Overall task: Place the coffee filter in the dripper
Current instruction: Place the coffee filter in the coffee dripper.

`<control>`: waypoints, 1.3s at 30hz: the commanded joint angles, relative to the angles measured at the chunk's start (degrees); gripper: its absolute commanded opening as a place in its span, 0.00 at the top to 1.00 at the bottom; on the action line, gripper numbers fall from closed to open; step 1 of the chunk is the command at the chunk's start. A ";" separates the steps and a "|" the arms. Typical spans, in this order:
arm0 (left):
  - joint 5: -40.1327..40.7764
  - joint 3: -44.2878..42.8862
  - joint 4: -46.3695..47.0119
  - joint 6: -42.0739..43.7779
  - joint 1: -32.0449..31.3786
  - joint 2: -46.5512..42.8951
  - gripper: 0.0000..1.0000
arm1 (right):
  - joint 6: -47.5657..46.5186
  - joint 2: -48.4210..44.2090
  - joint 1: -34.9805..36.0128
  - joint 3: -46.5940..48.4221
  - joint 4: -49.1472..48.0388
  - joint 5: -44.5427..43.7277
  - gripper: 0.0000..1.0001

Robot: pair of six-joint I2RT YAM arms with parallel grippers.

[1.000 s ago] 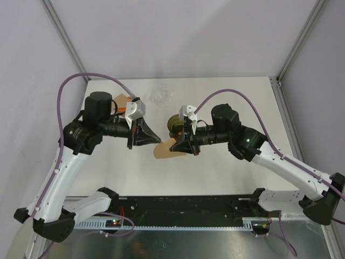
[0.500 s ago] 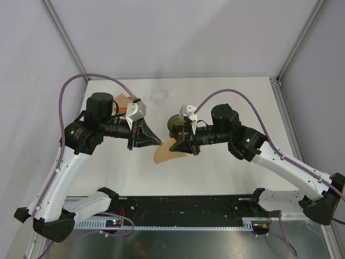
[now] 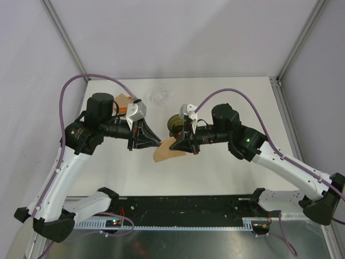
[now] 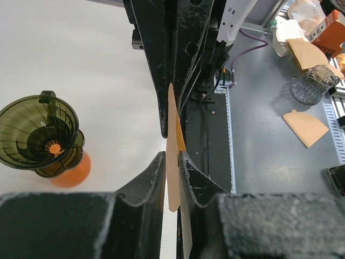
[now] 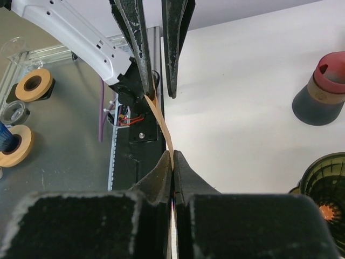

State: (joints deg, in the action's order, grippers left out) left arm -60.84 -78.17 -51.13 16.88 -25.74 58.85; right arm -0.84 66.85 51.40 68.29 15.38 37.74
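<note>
Top external view: both arms are met over the middle of the table, with the coffee filter held between them above the tabletop.

- Right gripper: clamped tight on one edge of the filter; no gap is seen between its fingers in the right wrist view.
- Left gripper: jaws are parted a little, with the opposite edge of the filter standing between them. The paper is seen against one finger only, so no pinch is judged.
- Dripper: set upright on the table just behind the right gripper, mouth up and unobstructed.

Step in hand is judged to be a handover to the left arm. The left jaws should be closed on the paper and the right ones opened before anything is moved, or the sheet may be dragged or torn. The filter should then be carried the short way back, tipped point-down and lowered on the dripper's centre.

Filter: tan, thin, folded flat, fan-shaped; a slight bow is noted along its length, so it is expected to flex readily. Dripper: dark translucent green, ribbed inside, on an orange base.
</note>
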 commanded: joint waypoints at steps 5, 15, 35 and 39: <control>-0.54 0.34 0.20 0.19 -0.43 -0.64 0.79 | 0.67 -0.13 -0.40 2.22 -2.90 0.11 1.00; -1.89 0.57 0.20 0.55 -1.40 0.25 0.74 | 1.62 0.67 -0.09 2.26 -4.78 1.38 1.00; 0.18 1.59 0.51 2.02 -1.82 -0.01 0.62 | 2.62 1.33 -0.62 2.20 -9.51 5.25 1.00; -0.14 1.81 0.51 2.21 -1.86 -0.09 0.60 | 3.38 2.01 -0.76 2.20 -9.75 4.52 1.00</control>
State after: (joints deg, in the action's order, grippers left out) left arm -60.18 -76.62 -51.16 17.61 -27.16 59.13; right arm 1.13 68.23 50.96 68.29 9.04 42.09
